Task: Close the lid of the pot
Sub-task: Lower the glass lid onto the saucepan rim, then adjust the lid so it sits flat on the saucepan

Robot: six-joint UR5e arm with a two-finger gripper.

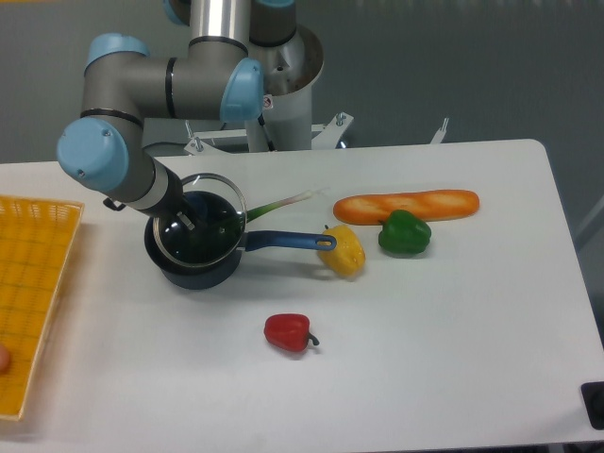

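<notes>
Tool (pixel 188 220) reaches down from ten o'clock onto the middle of the lid (pixel 212 189); its fingers seem to pinch the knob, though how tightly I cannot tell. That glass disc sits tilted over the pot (pixel 193 260), its rim raised toward twelve o'clock. At three o'clock the blue handle touches a yellow pepper (pixel 343 250). Farther that way lie a green pepper (pixel 404 232) and a baguette (pixel 407 204). A red pepper (pixel 288 332) lies at five o'clock, a yellow tray (pixel 33 293) at nine, all on the white bench (pixel 453 340).
</notes>
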